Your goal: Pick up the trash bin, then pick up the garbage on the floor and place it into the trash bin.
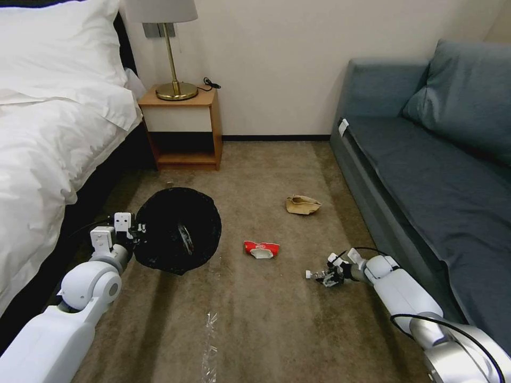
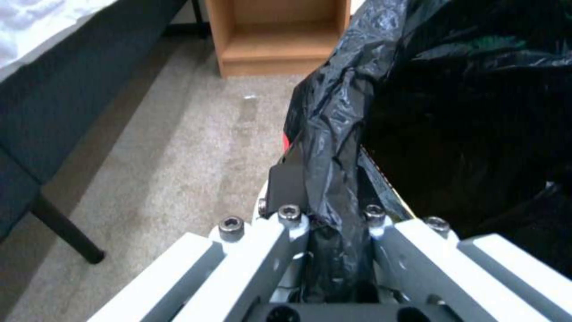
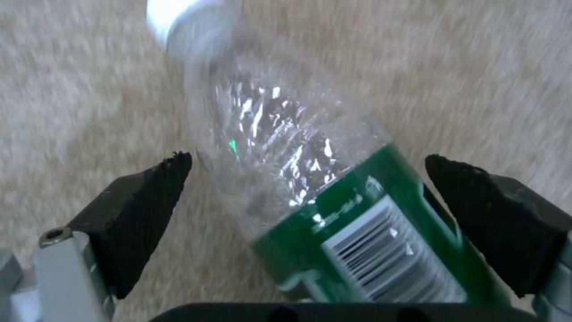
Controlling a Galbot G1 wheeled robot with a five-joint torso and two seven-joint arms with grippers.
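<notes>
Down on the carpet between the bed and the sofa, I judge the bin-lifting step done and the litter collecting under way; my left gripper has its fingers clamped on the black bag liner at the rim of the trash bin, holding it near the bed's edge with its mouth towards me; a dark wrapper seems to lie inside, though I cannot be sure. My right gripper reaches low over the floor by the sofa, forearm stretched forward and wrist turned inward; its fingers stand wide on either side of the clear green-labelled bottle, not touching its sides that I can see; the bottle lies between them, cap pointing away. It rests on the carpet, not yet raised. The next move, as I read it, calls for closing squarely on the labelled body, which looks thin and crushable, so gently. The red-and-white packet lies between the bin and my right gripper; the brown paper bag lies farther off, towards the wall, both untouched.
</notes>
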